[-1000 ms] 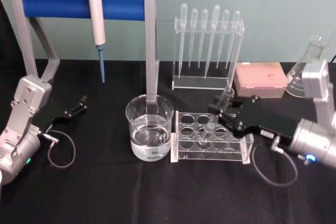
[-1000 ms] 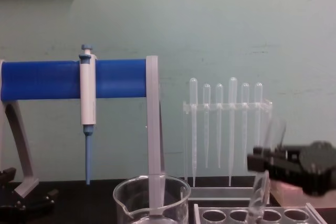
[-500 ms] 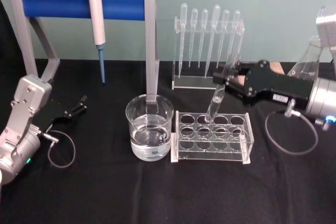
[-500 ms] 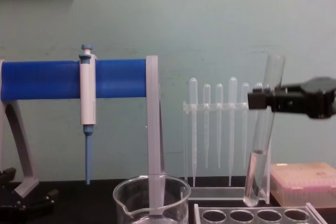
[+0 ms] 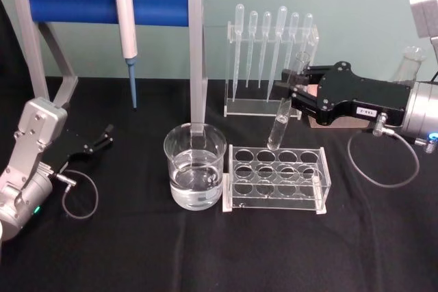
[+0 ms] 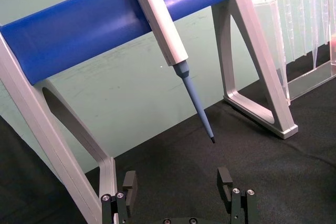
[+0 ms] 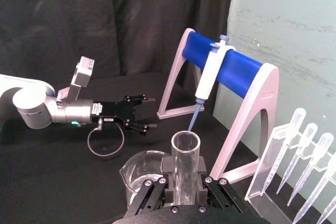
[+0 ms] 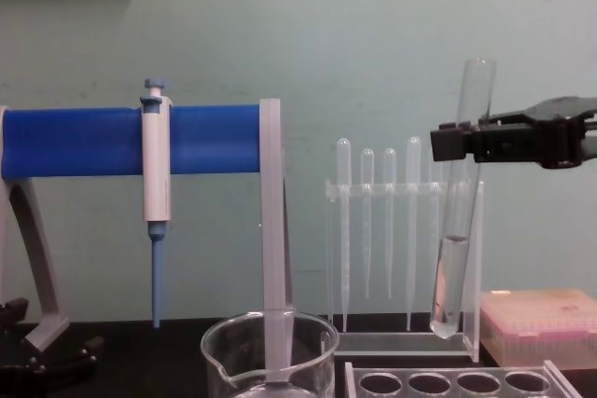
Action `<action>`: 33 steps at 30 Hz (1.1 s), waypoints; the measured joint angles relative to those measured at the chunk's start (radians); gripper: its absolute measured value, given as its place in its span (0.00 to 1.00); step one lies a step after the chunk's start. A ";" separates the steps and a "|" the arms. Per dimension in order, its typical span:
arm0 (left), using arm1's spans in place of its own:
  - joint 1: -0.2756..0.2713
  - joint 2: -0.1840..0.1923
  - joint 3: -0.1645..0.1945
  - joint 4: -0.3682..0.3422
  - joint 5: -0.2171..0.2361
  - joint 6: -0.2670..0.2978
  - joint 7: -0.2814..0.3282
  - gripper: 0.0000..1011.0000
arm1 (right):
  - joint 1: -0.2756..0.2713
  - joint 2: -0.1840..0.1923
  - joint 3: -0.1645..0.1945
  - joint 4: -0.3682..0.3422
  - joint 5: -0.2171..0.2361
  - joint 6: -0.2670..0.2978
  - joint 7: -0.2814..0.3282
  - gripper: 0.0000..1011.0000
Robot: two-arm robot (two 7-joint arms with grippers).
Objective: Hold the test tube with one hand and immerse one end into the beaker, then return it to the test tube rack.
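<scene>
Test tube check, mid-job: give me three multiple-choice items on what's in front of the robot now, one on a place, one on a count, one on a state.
1. Where is the test tube?
A. held above the rack
B. standing in a rack hole
C. lying flat

2. How many pipettes are there?
A. four
B. eight
C. six

3. The right gripper is:
A. open and empty
B. shut on the test tube
C. open beside the test tube

Answers:
1 A: in the chest view the test tube's round bottom hangs clear above the rack holes.
2 C: six bulbs line up in the head view.
3 B: in the right wrist view it clamps both sides of the test tube.

The left gripper is parked open at the left.
</scene>
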 joint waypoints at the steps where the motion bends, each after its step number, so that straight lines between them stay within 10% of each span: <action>1: 0.000 0.000 0.000 0.000 0.000 0.000 0.000 0.99 | 0.002 0.001 -0.001 -0.001 0.001 0.001 -0.001 0.22; 33: 0.000 0.000 0.000 0.000 0.000 0.000 0.000 0.99 | 0.044 0.026 -0.042 -0.003 0.017 -0.004 -0.004 0.22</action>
